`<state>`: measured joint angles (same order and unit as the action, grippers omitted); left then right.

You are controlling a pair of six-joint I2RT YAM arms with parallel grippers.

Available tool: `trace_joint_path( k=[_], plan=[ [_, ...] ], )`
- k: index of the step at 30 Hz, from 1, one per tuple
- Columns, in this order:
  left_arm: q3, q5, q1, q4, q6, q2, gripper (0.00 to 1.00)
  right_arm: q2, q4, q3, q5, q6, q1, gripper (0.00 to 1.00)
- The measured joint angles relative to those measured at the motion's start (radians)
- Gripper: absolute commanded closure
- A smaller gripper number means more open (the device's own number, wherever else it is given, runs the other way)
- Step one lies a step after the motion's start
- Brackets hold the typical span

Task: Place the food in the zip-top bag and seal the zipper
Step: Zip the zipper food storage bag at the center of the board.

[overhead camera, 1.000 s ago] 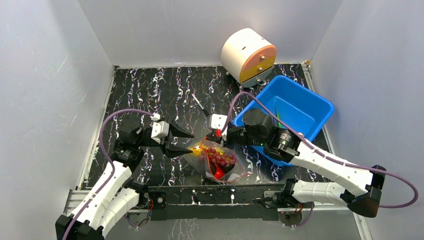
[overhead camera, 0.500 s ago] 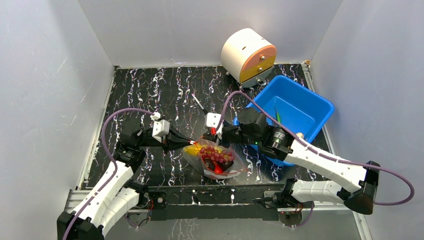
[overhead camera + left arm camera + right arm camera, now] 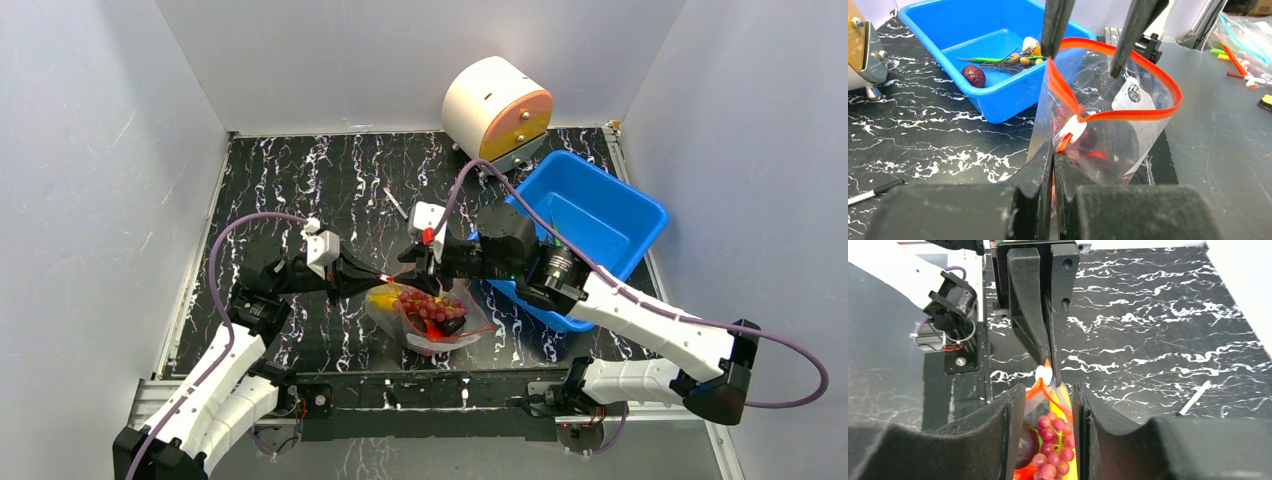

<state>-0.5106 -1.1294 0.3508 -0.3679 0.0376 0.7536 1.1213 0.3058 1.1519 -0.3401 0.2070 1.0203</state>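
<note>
While our left hand (image 3: 1053,152) pinches a corner of the bag (image 3: 1108,137) beside the white slider (image 3: 1071,129), our right hand (image 3: 1048,390) straddles the orange zipper (image 3: 1128,114), half open, holding nothing. Grapes (image 3: 1053,445) and banana (image 3: 383,297) sit inside the bag on the table (image 3: 300,190). Sealing is underway, we judge; next, the right hand must grip that slider.

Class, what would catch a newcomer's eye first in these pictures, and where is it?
The clear zip-top bag at centre front, stuffed with purple grapes, its red-orange zipper gaping open. The left gripper pinches the zipper's end; the right gripper straddles the mouth, open. A bright blue bin sits to the bag's right.
</note>
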Motion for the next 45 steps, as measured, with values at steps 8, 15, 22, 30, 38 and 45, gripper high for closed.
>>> trace_joint_path(
  k=[8,15,22,30,38,45],
  plan=[
    [-0.072,0.05,0.0,0.123,0.029,0.003,1.0,0.078,-0.006,0.026,-0.027,-0.078,0.011,0.63],
    [-0.099,0.06,0.0,0.187,0.025,0.006,1.0,0.095,-0.022,0.03,-0.024,-0.086,0.029,0.69],
    [-0.099,0.06,0.0,0.198,0.031,0.013,1.0,0.134,-0.021,0.039,0.016,-0.074,0.036,0.8],
    [-0.103,0.063,0.0,0.21,0.026,0.007,1.0,0.14,-0.01,0.051,0.062,-0.04,0.04,1.0],
    [-0.031,0.093,0.003,0.157,0.026,-0.137,1.0,0.121,0.006,0.051,0.071,-0.001,0.051,1.0],
    [-0.01,0.097,0.005,0.108,0.034,-0.157,1.0,0.108,0.02,0.051,0.064,0.024,0.056,1.0]
  ],
)
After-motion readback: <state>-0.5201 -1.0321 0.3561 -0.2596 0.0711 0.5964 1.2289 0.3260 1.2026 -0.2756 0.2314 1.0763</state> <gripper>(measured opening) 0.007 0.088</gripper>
